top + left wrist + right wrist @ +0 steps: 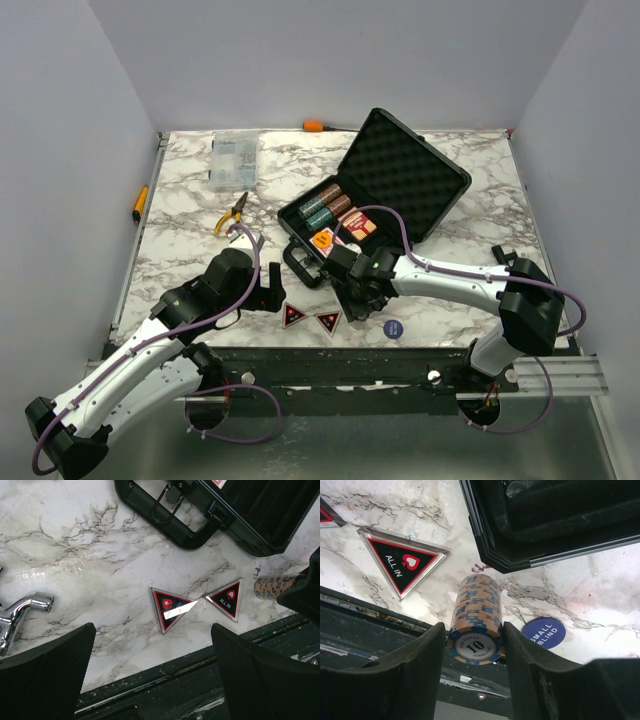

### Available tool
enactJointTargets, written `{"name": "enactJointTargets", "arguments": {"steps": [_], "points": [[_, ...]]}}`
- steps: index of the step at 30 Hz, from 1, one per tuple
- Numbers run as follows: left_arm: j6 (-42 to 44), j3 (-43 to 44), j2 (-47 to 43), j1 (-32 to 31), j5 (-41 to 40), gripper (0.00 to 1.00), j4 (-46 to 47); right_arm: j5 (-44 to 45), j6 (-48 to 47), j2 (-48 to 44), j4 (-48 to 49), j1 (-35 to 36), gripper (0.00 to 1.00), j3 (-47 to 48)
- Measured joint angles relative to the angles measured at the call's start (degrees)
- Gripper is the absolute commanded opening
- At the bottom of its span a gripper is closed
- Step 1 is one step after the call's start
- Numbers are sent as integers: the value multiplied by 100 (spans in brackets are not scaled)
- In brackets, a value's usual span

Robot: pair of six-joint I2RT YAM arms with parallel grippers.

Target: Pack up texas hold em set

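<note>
The black briefcase [405,175] lies open at mid-table, grey foam in its lid. Chip stacks [325,205] and an orange card deck [322,241] sit in its base. My right gripper [352,296] is closing on an orange-blue stack of 10 chips [476,615] by the case's front corner [495,555]. Two red-black triangles [293,316] [328,321] lie near the front edge, also in the left wrist view [170,609] [226,597]. A blue SMALL BLIND button [543,632] lies beside the stack. My left gripper [152,665] is open and empty, just left of the triangles.
A clear organiser box [233,160] stands at the back left. Yellow-handled pliers [231,214] lie left of the case. An orange-handled screwdriver [320,126] lies at the back edge, and a yellow tool [140,203] at the left rim. The case handle [160,510] faces the front.
</note>
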Motion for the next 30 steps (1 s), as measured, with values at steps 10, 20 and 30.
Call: {"name": "enactJointTargets", "arguments": {"steps": [10,20,30], "points": [[0,0,0,-2,0,96,-24,79,24,-2,0,15,34,-31],[-26,0,0,-2,-107,97,-37,146,26,-2,-74,39,17,22],[-20,0,-149,-4,-105,98,-35,356,-57,-61,-466,42,10,866]]}}
